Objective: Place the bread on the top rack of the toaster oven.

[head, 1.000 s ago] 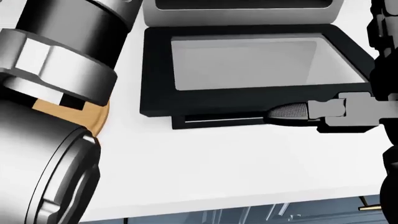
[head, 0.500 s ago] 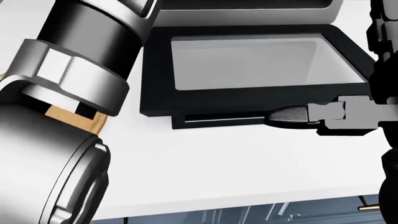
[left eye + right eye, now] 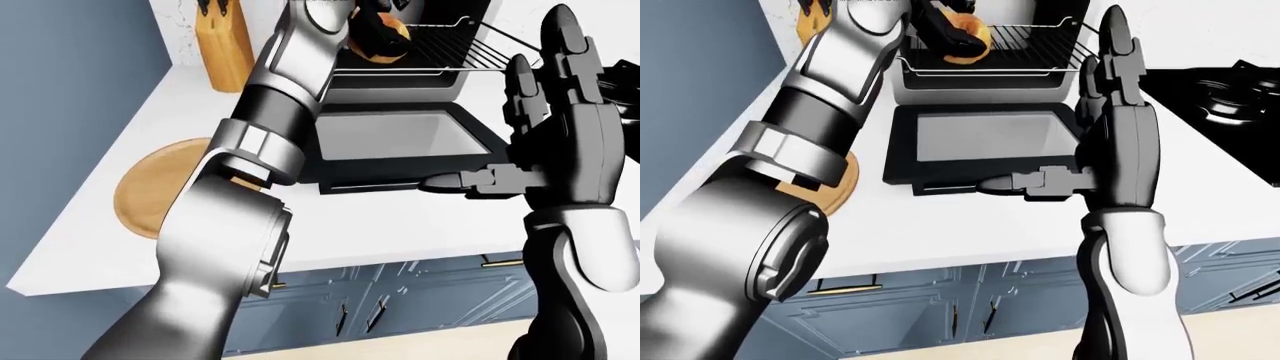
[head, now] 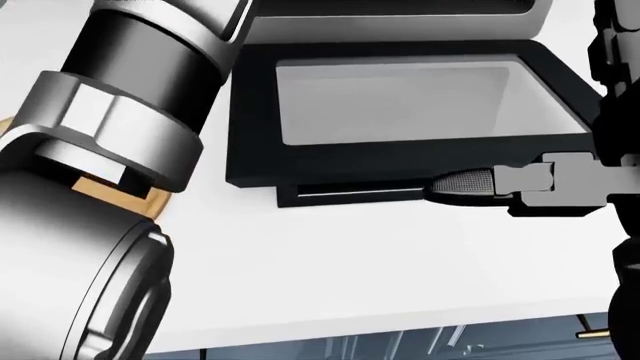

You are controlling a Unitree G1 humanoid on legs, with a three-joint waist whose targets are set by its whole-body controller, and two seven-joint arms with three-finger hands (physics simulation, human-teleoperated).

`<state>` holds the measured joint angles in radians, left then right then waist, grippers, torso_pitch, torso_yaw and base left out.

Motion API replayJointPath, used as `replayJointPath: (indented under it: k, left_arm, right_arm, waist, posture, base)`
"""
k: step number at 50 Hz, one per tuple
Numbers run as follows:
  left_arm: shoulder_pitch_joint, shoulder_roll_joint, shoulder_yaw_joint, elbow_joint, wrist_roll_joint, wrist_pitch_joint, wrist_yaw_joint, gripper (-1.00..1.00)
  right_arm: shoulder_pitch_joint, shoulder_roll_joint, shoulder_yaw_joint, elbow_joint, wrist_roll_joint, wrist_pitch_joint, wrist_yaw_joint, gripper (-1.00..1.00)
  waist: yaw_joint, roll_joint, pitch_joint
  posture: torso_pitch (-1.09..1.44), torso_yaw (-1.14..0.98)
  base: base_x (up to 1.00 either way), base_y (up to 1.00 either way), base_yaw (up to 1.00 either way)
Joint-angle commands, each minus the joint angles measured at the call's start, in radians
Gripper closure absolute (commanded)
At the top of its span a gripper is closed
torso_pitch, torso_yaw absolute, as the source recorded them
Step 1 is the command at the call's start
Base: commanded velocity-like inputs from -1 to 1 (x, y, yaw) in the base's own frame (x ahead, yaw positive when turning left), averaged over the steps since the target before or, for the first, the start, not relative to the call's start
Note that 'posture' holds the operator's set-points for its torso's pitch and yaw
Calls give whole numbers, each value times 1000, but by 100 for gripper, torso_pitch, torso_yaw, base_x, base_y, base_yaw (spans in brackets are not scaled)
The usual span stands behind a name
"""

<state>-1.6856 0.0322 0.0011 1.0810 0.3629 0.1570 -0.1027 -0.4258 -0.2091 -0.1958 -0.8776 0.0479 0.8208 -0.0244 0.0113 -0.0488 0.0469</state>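
Left-eye view gives the clearest look at the toaster oven (image 3: 420, 67), which carries no readable brand, label or writing anywhere on it. One bread (image 3: 378, 34), a round golden roll, sits at the left end of the oven's top rack (image 3: 450, 49), with the dark fingers of the left hand (image 3: 940, 26) wrapped about it; the fingers seem clenched on the roll, though the forearm hides part of the grip. One wire rack shows, its right-hand stretch beside the bread bare. The oven's door (image 3: 400, 139) lies dropped flat on the white surface (image 3: 400, 232), glass pane up, its handle edge nearest the bottom of the view. The right hand (image 3: 565, 120) stands just right of the door, released, two fingers straight up and the thumb (image 3: 450, 181) reaching sideways to the door's handle edge, touching or nearly so. Below the door a broad band of surface runs to its lip, with blue cabinet doors (image 3: 400, 300) under it. Left of the oven stands one wooden knife block (image 3: 226, 45), and lower left of the oven lies one round wooden board (image 3: 160, 187), partly behind the left arm. Right of the oven, in the right-eye view, a black stove (image 3: 1230, 97) sits well apart.
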Motion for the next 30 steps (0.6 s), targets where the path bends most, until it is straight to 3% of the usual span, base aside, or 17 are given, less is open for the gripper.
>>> replayJointPath:
  k: [1,21,23,26,30]
  left_arm:
    - [-44,11,7,-41,1,-26,12,82]
    - [-42,11,6,-43,8,-25,8,55]
    - [-41,12,5,-44,10,-24,7,31]
    - [-42,11,7,-47,9,-21,6,20]
    - [-39,10,5,-51,13,-17,3,-14]
  right_arm:
    - [-24,-9,-6,-17,-5,-28,-4,-100]
    - [-16,-6,-6,-24,-9,-27,-1,-100]
    - [-13,-5,-3,-20,-11,-33,-2,-100]
    - [-11,-2,-2,-16,-13,-39,-2,-100]
    - [-6,0,-2,-18,-15,-42,-1,-100]
  waist:
    - [0,-4,-28]
    - [0,-4,-28]
    - [0,-4,-28]
    - [0,-3,-28]
    - [0,-3,-28]
  posture:
    - [0,0]
    - [0,0]
    - [0,0]
    - [0,0]
    - [0,0]
  base:
    - [0,0,0]
    - [0,0,0]
    - [0,0,0]
    - [0,0,0]
    - [0,0,0]
